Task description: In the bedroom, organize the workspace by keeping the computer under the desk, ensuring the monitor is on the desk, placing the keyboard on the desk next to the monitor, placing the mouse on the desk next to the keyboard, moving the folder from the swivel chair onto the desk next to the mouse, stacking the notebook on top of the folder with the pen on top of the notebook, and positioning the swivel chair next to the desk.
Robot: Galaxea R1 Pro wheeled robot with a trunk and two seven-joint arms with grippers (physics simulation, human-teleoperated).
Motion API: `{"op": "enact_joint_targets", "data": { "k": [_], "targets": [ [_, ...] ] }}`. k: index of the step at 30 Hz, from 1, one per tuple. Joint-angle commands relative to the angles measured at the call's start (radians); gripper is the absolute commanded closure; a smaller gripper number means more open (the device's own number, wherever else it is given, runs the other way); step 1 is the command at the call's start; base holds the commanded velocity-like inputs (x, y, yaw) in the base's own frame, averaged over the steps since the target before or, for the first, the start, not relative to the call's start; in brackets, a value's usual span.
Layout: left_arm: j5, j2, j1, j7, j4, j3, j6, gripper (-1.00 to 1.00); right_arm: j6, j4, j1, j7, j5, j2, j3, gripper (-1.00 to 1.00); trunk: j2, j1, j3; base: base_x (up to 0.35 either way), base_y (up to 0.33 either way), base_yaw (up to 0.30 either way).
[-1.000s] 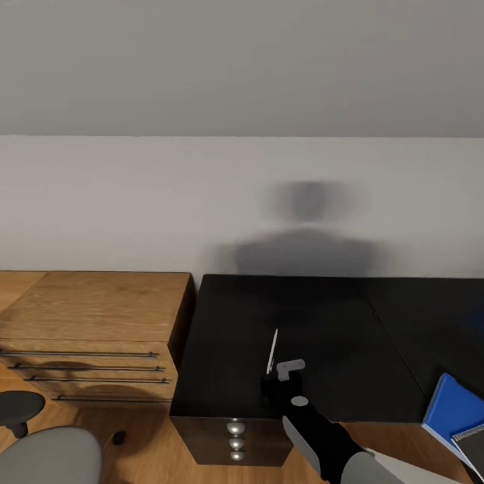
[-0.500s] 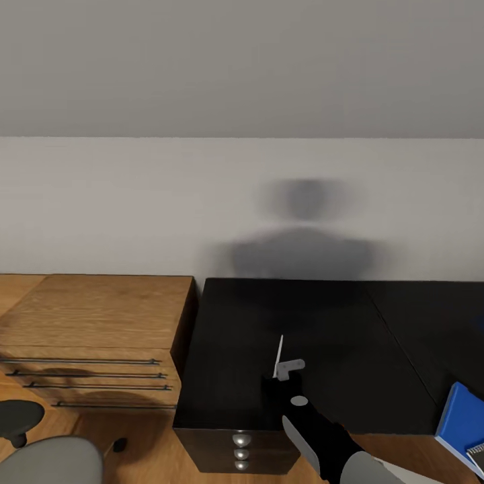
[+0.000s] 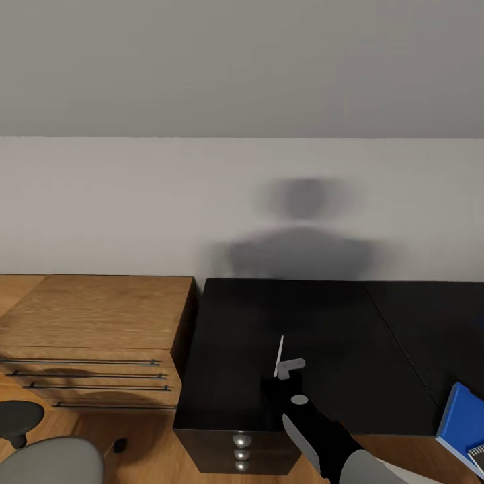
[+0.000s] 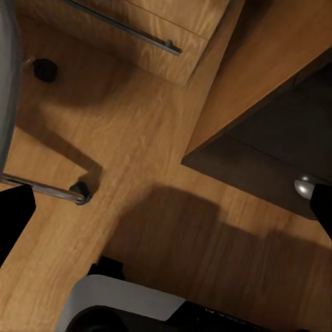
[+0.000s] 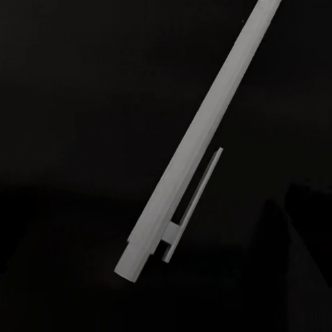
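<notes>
While the head view showed the right gripper (image 3: 280,383) over the desk (image 3: 235,349), fingers open around the pen (image 3: 278,356), the right wrist view caught the pen's clip. The left gripper's fingers stood spread above the floor (image 4: 173,207). The folder (image 3: 464,420) and swivel chair (image 3: 47,460) were cut off at the edges. Nothing had shifted since half a second before.

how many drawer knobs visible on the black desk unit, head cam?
3. The round silver knobs sit in a vertical row on the front of the desk's drawer unit: top, middle, bottom. The frame edge cuts just below, so more could be hidden.
</notes>
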Motion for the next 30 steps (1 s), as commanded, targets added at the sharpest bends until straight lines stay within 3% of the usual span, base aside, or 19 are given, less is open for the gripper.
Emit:
{"op": "enact_joint_targets", "data": {
  "k": [1, 30],
  "targets": [
    [0.01, 0.001, 0.0, 0.008, -0.002, -0.006, -0.005, -1.0, 0.009, 0.008, -0.002, -0.012, -0.005, -0.001, 0.003, 1.0, -0.001, 0.0, -0.001, 0.0, 0.0, 0.0],
    [0.01, 0.0, 0.0, 0.008, 0.0, -0.007, -0.005, -1.0, 0.012, 0.017, -0.013, -0.018, -0.006, -0.001, -0.038, 1.0, -0.001, 0.0, -0.001, 0.0, 0.0, 0.0]
  ]
}}
